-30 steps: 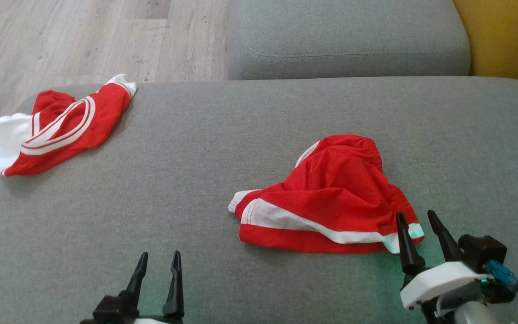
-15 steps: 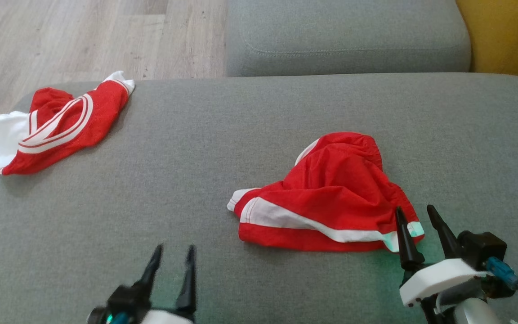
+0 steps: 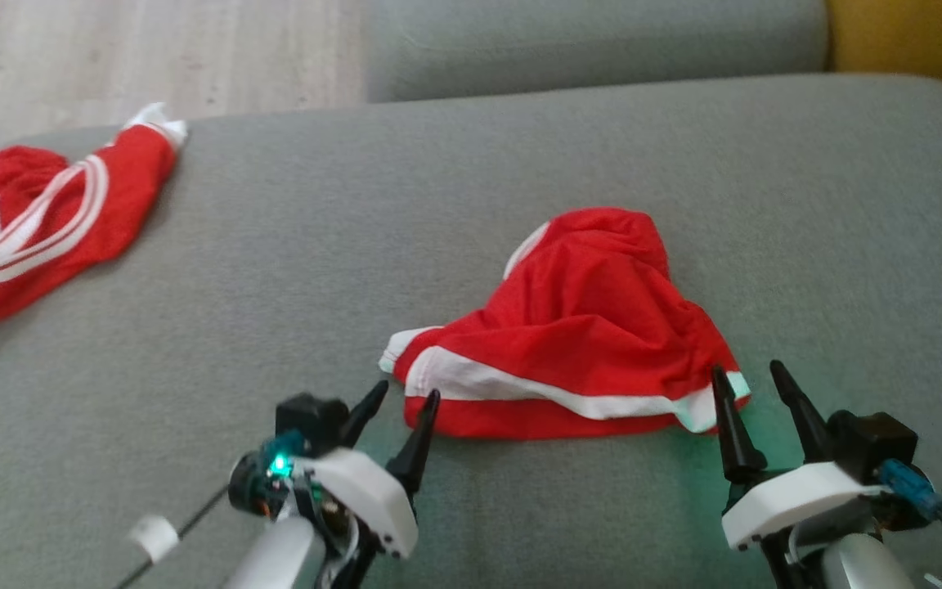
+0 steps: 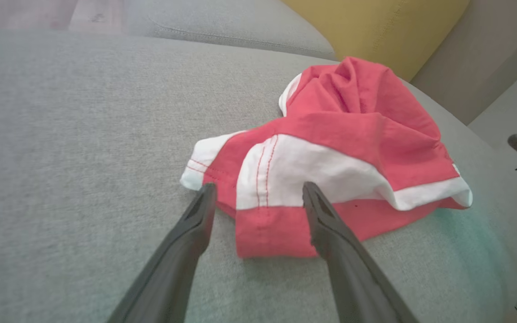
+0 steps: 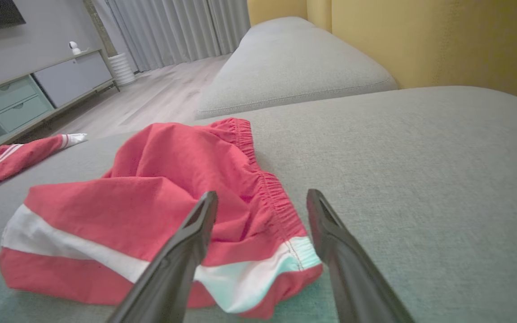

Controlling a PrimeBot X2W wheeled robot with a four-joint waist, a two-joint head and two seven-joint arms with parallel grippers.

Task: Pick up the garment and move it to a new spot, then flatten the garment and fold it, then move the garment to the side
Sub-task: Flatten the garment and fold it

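In the pick-up step, the red shorts (image 3: 594, 327) lay crumpled on the grey sofa cushion (image 3: 275, 286), my left pincer (image 3: 407, 391) and right pincer (image 3: 746, 368) both apart at their near corners, which I judged I must clamp next.

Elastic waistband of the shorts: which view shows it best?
Right wrist view: the gathered waistband is close and sharp. Head view shows it small, blurred; left wrist view shows the shorts as crumpled folds.
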